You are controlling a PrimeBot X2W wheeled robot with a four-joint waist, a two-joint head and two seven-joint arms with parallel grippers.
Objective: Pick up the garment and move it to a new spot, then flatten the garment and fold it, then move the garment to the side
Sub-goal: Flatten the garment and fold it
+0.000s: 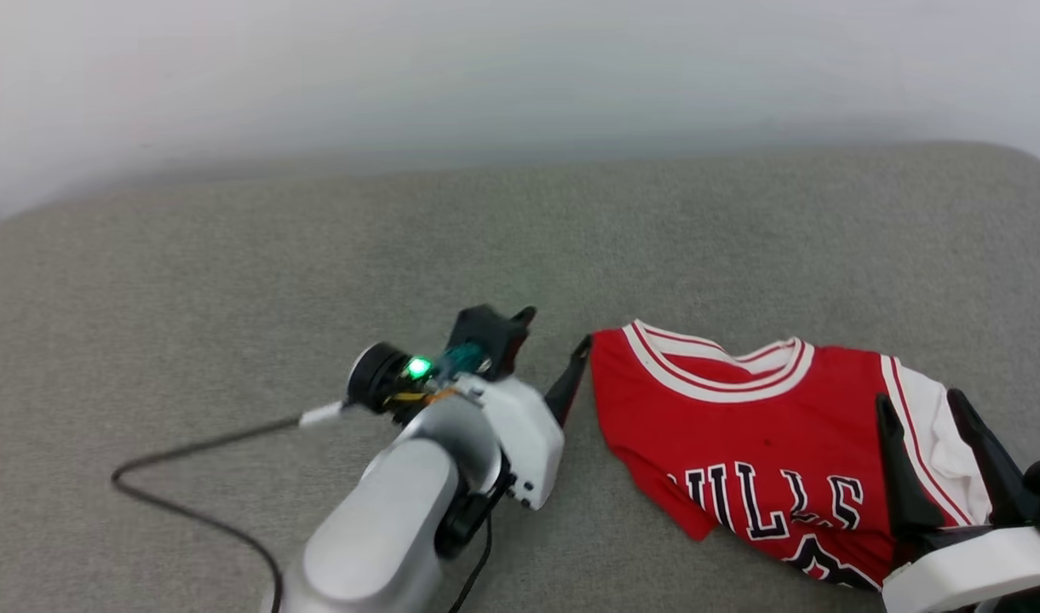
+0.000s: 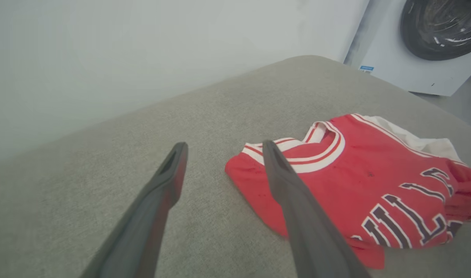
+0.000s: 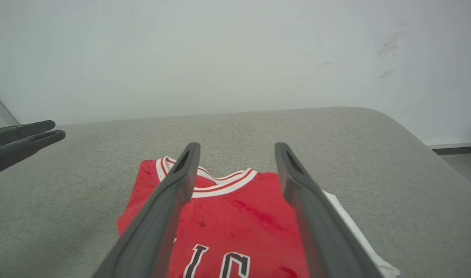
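Note:
The garment (image 1: 741, 426), a red jersey with a white-and-red collar and black block letters, lies bunched on the grey padded surface (image 1: 230, 298), a white sleeve showing at its right side. My left gripper (image 1: 554, 332) is open just left of the garment's upper left corner, with one finger close to the cloth. In the left wrist view the open left gripper (image 2: 223, 143) hovers beside the garment (image 2: 355, 173), nothing held. My right gripper (image 1: 922, 400) is open over the garment's right part. From the right wrist, the open right gripper (image 3: 237, 144) frames the collar of the garment (image 3: 235, 216).
A dark cable (image 1: 196, 460) trails from my left wrist across the surface. A white washing machine (image 2: 424, 42) stands beyond the surface's far corner. A pale wall (image 3: 220, 58) backs the surface. The left gripper's fingers (image 3: 23, 139) show at the right wrist view's left edge.

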